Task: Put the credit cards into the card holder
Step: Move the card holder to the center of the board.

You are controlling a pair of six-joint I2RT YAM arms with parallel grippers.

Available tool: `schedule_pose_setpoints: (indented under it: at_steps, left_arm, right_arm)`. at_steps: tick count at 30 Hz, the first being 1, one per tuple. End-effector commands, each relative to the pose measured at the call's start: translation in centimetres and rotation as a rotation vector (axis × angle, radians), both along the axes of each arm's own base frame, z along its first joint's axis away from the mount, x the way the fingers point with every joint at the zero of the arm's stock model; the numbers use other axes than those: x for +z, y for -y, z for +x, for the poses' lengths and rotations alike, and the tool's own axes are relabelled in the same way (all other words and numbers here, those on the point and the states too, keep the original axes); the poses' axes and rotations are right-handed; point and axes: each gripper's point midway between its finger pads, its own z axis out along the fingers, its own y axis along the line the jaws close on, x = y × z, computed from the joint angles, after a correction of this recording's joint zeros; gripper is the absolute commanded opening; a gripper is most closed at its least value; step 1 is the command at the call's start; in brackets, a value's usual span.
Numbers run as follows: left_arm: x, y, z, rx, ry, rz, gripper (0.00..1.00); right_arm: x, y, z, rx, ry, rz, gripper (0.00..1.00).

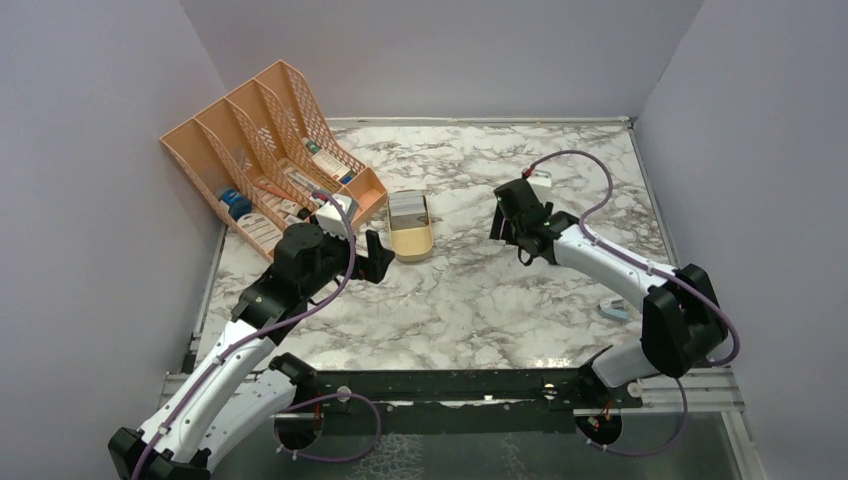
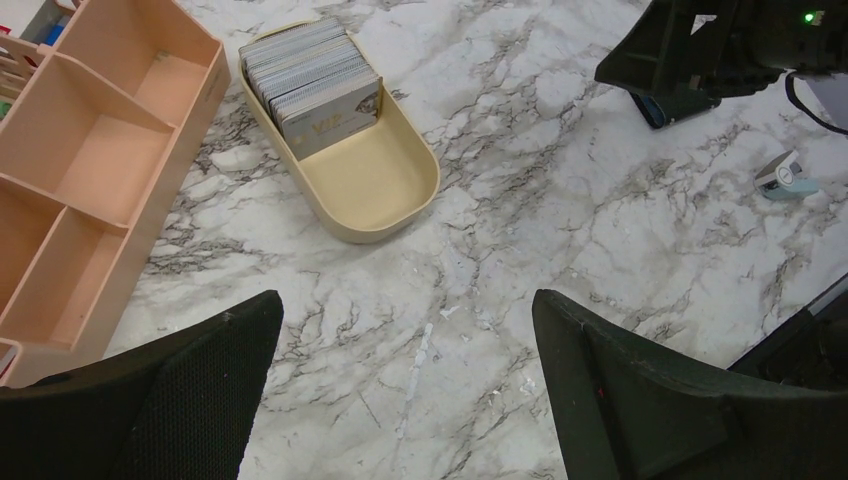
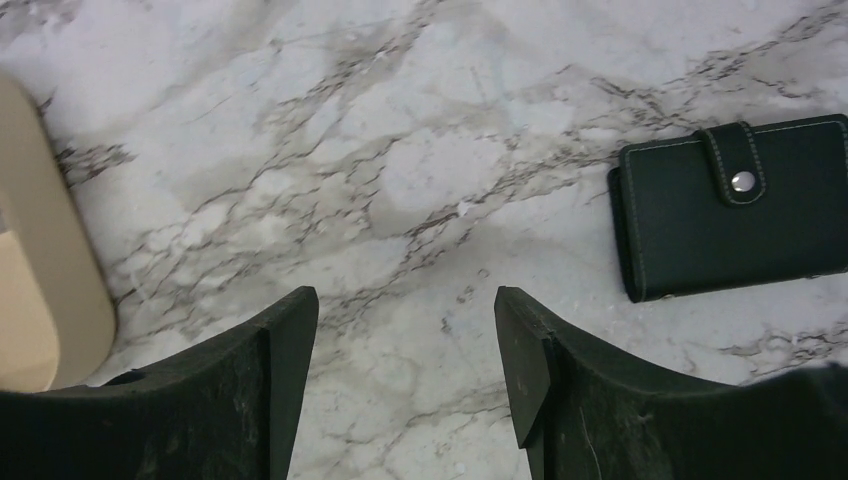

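Observation:
The credit cards (image 2: 310, 75) stand as a packed stack in the far end of a tan oval tin (image 2: 385, 190), with a gold-toned card at the front; the stack also shows in the top view (image 1: 408, 208). The card holder (image 3: 735, 205) is a black wallet lying folded shut on the marble with its snap strap fastened. It lies ahead and to the right of my right gripper (image 3: 405, 330), which is open over bare marble. My left gripper (image 2: 408, 320) is wide open just short of the tin, with nothing between its fingers. In the top view my right gripper (image 1: 512, 238) hides the card holder.
A peach mesh file organiser (image 1: 270, 150) with labelled boxes stands at the back left, close beside the tin (image 1: 410, 240). A small pale blue and white object (image 1: 613, 310) lies near the right arm's elbow. Grey walls enclose the marble table (image 1: 470, 300).

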Motion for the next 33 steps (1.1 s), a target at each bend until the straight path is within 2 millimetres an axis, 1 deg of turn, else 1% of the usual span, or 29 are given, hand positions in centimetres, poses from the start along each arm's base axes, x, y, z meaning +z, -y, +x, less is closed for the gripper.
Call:
schedule_pose_setpoints:
  at_steps: [1,6,11,15,17,18,21,23,28,33]
  left_arm:
    - [-0.1,-0.4,0.1,0.01,0.015,0.009,0.99]
    - [-0.3,-0.4,0.0,0.008,0.012,0.009,0.99]
    - [-0.7,-0.6,0.0,0.016,0.0,0.021,0.99]
    - [-0.7,-0.6,0.0,0.016,-0.001,0.021,0.99]
    - [-0.7,-0.7,0.1,0.025,-0.001,0.025,0.99]
    - [-0.7,-0.7,0.1,0.026,-0.001,0.026,0.99]
    - [-0.6,-0.7,0.0,0.022,0.002,0.022,0.99]
    - [-0.6,-0.8,0.0,0.025,0.004,0.022,0.99]
    - [-0.5,-0.8,-0.1,0.025,0.009,0.017,0.99]
    - [-0.4,-0.7,-0.1,0.021,0.01,0.016,0.99]
  right_arm:
    - [-0.4,2.9,2.2,-0.093,-0.013,-0.028,0.66]
    - [-1.7,7.1,4.2,-0.208,-0.037,-0.05,0.65]
    - [-2.2,11.6,5.2,-0.353,-0.054,-0.027,0.65]
    - [-2.0,13.5,5.6,-0.384,-0.039,-0.006,0.65]
    - [-2.5,14.2,5.8,-0.392,-0.046,-0.001,0.65]
    - [-3.0,14.5,5.7,-0.398,-0.065,-0.002,0.65]
    - [-4.7,15.2,5.6,-0.41,-0.112,0.013,0.65]
    - [-5.6,15.3,5.6,-0.399,-0.132,0.021,0.65]
    - [-7.4,14.3,5.4,-0.326,-0.191,0.051,0.65]
    - [-9.1,12.5,4.3,-0.223,-0.26,0.102,0.65]
